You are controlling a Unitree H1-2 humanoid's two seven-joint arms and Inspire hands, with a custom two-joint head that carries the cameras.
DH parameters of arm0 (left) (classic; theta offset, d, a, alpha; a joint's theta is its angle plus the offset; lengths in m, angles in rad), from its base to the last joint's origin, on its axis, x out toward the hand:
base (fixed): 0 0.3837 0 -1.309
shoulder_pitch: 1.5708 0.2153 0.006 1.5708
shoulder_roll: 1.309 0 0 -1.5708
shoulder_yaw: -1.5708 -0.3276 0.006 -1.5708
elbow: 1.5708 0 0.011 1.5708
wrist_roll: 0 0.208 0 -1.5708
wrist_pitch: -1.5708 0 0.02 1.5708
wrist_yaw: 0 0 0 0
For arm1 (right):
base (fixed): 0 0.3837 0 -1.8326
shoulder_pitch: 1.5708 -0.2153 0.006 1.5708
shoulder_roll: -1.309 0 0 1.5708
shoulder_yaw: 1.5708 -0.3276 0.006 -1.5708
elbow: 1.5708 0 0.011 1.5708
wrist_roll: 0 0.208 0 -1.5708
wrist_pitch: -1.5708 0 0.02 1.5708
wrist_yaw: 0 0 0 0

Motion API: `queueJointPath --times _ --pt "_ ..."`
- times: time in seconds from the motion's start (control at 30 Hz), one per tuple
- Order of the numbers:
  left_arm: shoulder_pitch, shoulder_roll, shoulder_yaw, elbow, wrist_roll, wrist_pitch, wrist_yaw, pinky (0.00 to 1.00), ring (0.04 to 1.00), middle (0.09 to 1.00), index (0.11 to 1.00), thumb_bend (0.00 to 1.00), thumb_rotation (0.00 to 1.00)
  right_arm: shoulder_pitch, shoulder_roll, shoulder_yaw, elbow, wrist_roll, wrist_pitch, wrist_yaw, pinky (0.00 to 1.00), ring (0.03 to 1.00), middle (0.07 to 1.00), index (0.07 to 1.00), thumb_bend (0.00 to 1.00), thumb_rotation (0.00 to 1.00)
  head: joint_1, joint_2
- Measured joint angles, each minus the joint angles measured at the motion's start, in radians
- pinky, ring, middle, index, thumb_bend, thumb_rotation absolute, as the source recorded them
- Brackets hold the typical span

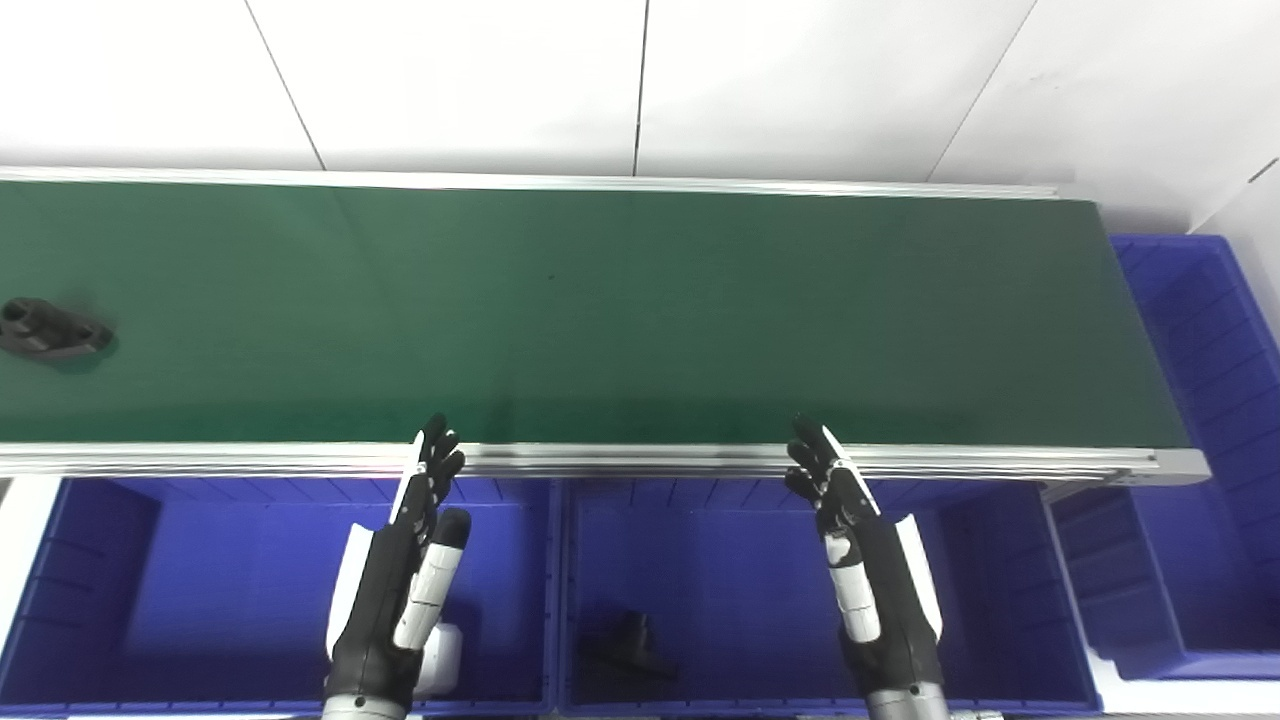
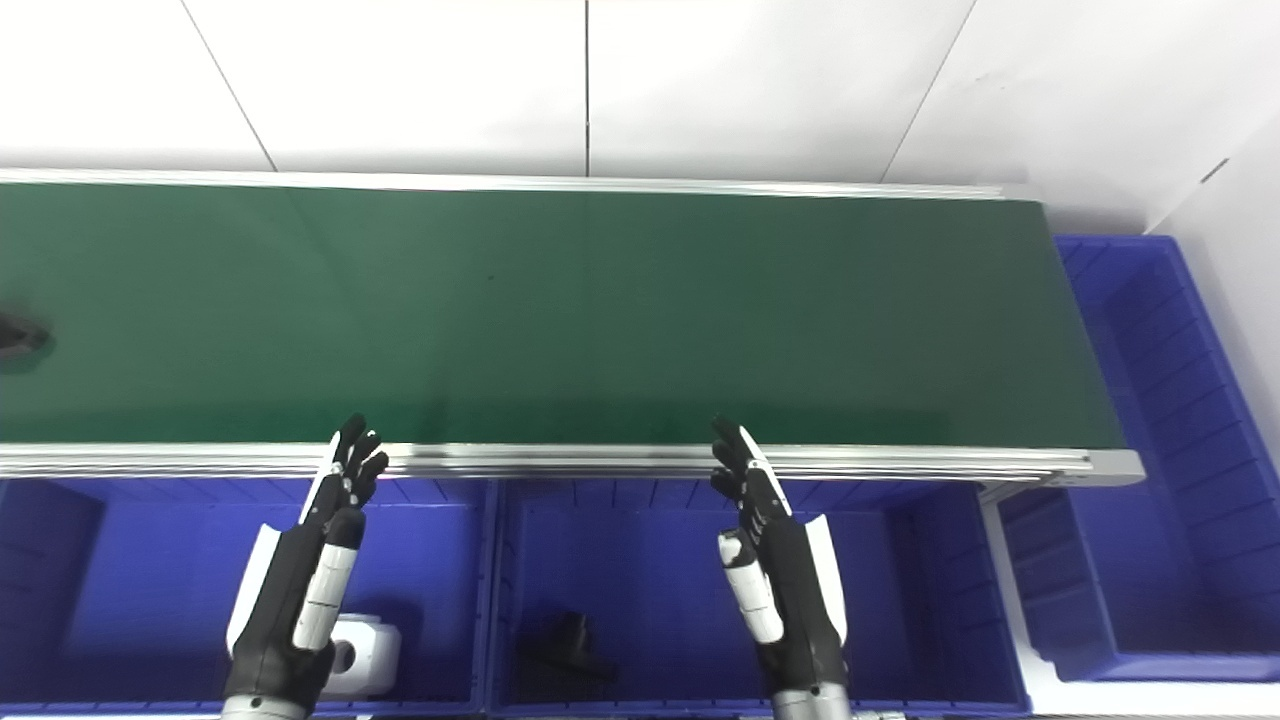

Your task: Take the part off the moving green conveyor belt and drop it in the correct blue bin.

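The dark part (image 1: 50, 330) lies at the far left of the green conveyor belt (image 1: 640, 310), well apart from the empty, straight-fingered left hand (image 1: 400, 580) and right hand (image 1: 865, 560), and looks rigid, light and best pinched across its narrow body.

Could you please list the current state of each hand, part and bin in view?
Left hand: open, empty, above the left bin.
Right hand: open, empty, above the middle bin.
Black part on belt: lying at the far left of the conveyor belt, untouched.
Left bin: holds a white part.
Middle bin: holds a black part.
Right bin: no contents visible.
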Motion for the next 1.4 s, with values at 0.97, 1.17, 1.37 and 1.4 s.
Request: queueJointPath --times 0.97,1.17,1.37,1.4 --pt "-0.004 0.0 -0.001 0.003 0.008 -0.002 0.005 0.99 0.953 0.978 1.0 0.71 1.0 -0.001 -0.008 0.0 0.0 0.0 0.011 0.001 0.87 0.926 0.953 0.926 0.9 1.0 0.0 -0.006" --pt "-0.004 0.0 -0.001 0.003 0.009 -0.002 0.005 0.98 0.949 0.977 1.0 0.71 1.0 -0.004 -0.009 0.0 0.0 0.0 0.012 0.001 0.87 0.924 0.952 0.924 0.9 1.0 0.002 -0.008" --pt "-0.006 0.0 -0.002 0.003 0.01 -0.002 0.005 0.98 0.954 0.98 1.0 0.72 1.0 -0.004 -0.009 0.0 0.0 0.0 0.024 0.001 0.87 0.922 0.952 0.923 0.9 1.0 0.0 -0.009" --pt "-0.006 0.0 -0.002 0.003 0.009 -0.002 0.005 0.98 0.953 0.981 1.0 0.72 1.0 -0.004 -0.009 0.0 0.0 0.0 0.026 0.001 0.87 0.921 0.951 0.923 0.9 1.0 0.0 -0.009"
